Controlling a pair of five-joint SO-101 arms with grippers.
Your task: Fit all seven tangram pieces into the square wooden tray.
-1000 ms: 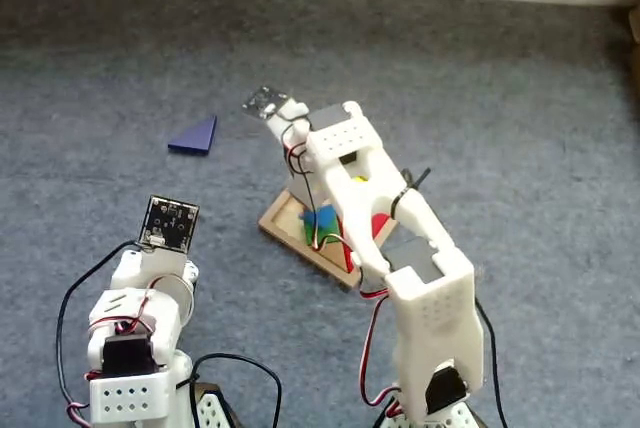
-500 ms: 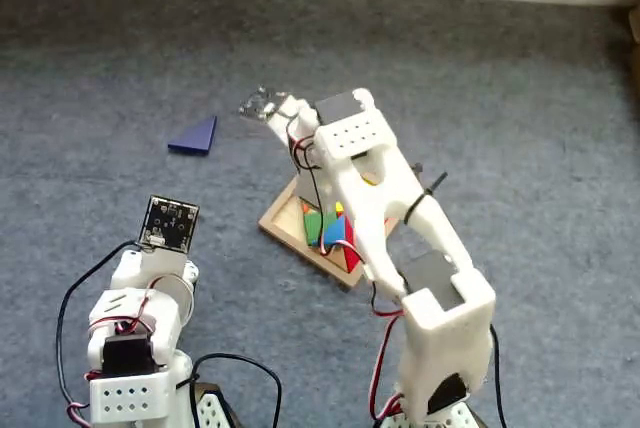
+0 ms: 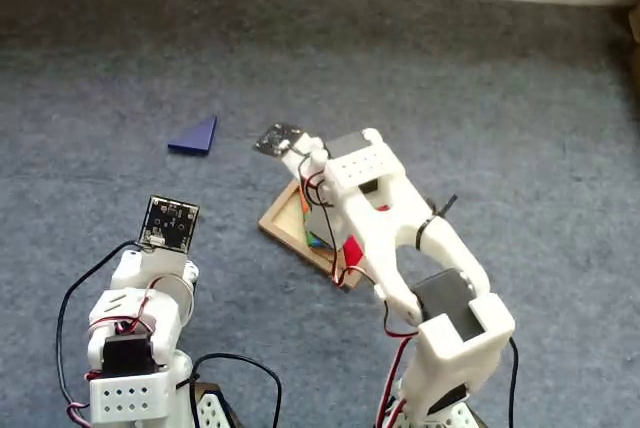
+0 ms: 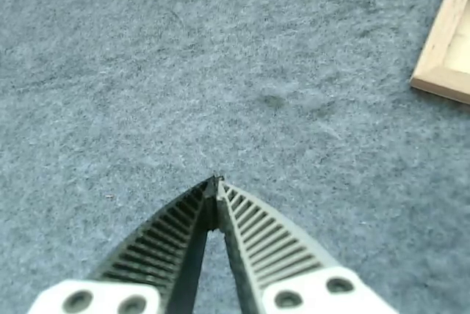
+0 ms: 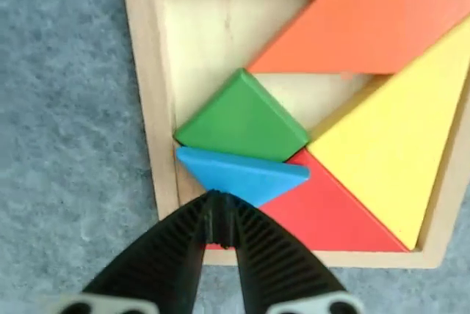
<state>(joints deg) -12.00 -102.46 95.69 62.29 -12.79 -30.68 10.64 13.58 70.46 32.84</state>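
A square wooden tray with a raised pale rim sits cornerwise on a fuzzy grey table. Smooth painted blocks lie inside it: an orange parallelogram with its long axis along one tray wall, a large yellow triangle, a green square on its point, a blue triangle and a red triangle. Bare wood shows in one corner. The right claw is pinched shut and empty, its tips at the blue triangle's edge by the tray rim. The ribbed left claw, closed on nothing, hangs well clear of the tray. A dark blue triangle lies flat, well apart from the tray.
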